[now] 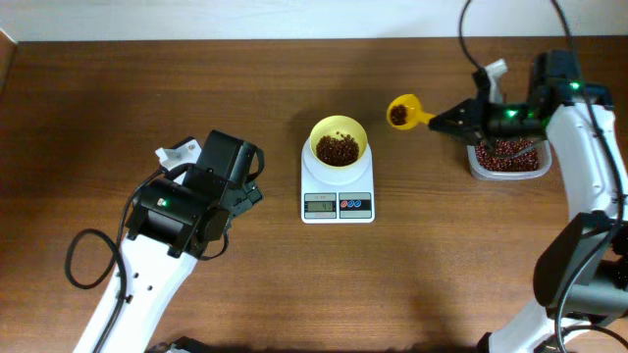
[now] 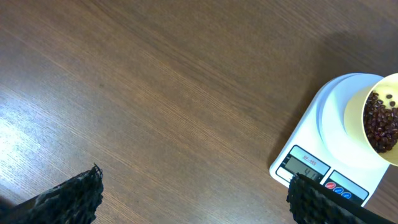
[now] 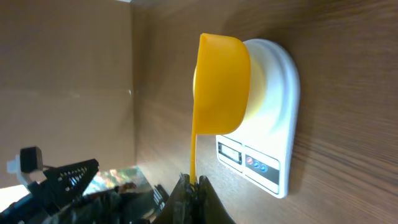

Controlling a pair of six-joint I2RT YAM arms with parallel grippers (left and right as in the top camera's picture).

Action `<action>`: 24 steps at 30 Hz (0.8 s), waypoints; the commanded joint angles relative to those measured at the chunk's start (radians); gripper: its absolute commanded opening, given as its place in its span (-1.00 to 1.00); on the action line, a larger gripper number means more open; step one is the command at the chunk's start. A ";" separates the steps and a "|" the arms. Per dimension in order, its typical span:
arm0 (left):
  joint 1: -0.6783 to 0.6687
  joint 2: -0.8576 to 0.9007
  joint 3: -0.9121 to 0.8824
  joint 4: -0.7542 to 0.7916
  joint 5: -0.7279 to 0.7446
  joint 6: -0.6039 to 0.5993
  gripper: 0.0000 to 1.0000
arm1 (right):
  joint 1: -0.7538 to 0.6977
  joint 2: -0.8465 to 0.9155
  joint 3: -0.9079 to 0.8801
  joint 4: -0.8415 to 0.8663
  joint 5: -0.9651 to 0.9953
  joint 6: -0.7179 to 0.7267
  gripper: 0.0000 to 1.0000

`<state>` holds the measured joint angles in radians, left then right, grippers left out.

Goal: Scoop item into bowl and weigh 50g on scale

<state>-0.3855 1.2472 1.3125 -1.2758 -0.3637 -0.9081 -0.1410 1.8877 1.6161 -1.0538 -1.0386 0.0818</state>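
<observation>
The yellow bowl [image 1: 339, 140] sits on the white scale [image 1: 338, 193] at the table's middle and holds a layer of dark red-brown beans [image 1: 338, 149]. The bowl [image 2: 380, 121] and scale [image 2: 323, 143] also show at the right of the left wrist view. My right gripper [image 1: 453, 121] is shut on the handle of a yellow-orange scoop [image 1: 402, 113], which carries beans and hovers right of the bowl. In the right wrist view the scoop [image 3: 219, 87] is in front of the scale [image 3: 273, 143], held by the gripper [image 3: 194, 183]. My left gripper [image 2: 193, 199] is open and empty, left of the scale.
A clear plastic container [image 1: 508, 160] with more beans stands at the right, under my right arm. The left arm [image 1: 186, 206] rests over the table left of the scale. The table's far edge runs along the top.
</observation>
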 commanded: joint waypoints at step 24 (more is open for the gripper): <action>0.004 -0.012 0.002 -0.002 -0.010 0.001 0.98 | 0.461 -0.038 0.163 0.034 0.673 -0.051 -0.92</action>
<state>-0.3855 1.2472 1.3125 -1.2758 -0.3637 -0.9081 0.2874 1.8874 1.7500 -1.0080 -0.4953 0.0448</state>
